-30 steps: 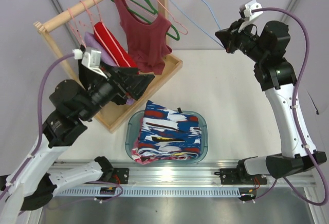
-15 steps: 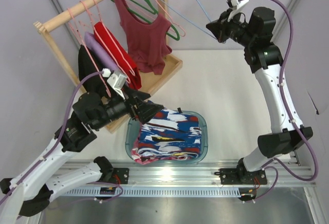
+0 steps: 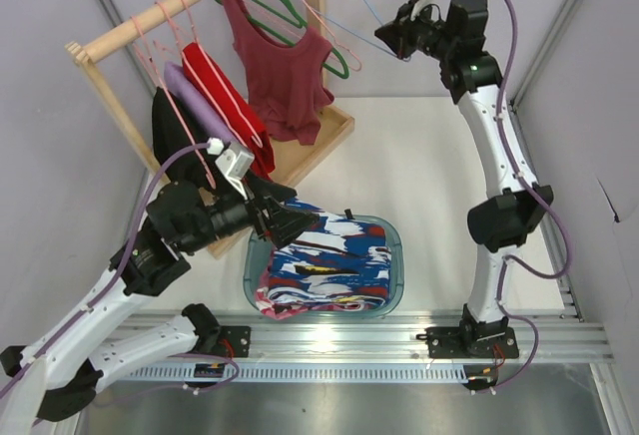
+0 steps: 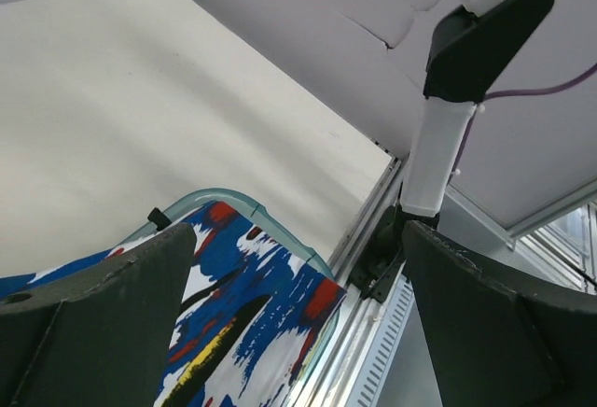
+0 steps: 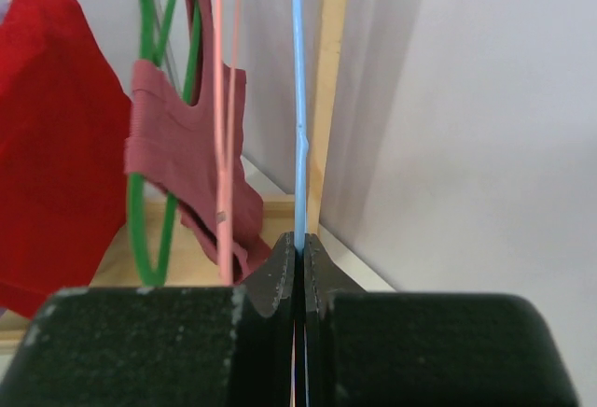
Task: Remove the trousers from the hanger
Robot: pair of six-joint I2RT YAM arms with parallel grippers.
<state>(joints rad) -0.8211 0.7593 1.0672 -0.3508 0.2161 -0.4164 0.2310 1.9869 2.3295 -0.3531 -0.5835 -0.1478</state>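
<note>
The royal blue trousers (image 3: 329, 260) with white and red patches lie heaped in the teal basin (image 3: 395, 277); they also show in the left wrist view (image 4: 233, 318). The thin light-blue hanger (image 3: 351, 30) is bare and stretches from the rack's far end to my right gripper (image 3: 391, 38), which is shut on its wire (image 5: 298, 127). My left gripper (image 3: 290, 217) is open and empty, hovering over the basin's far-left edge above the trousers.
A wooden rack (image 3: 150, 21) at the back left carries pink hangers (image 3: 160, 26), a green hanger (image 3: 280, 16) with a dark-red tank top (image 3: 285, 71), and red, purple and black garments. The metal rail (image 3: 329, 340) runs along the near edge.
My right gripper has carried the light-blue hanger left and back toward the rack. My left arm swung down from the rack to the basin's left edge.
</note>
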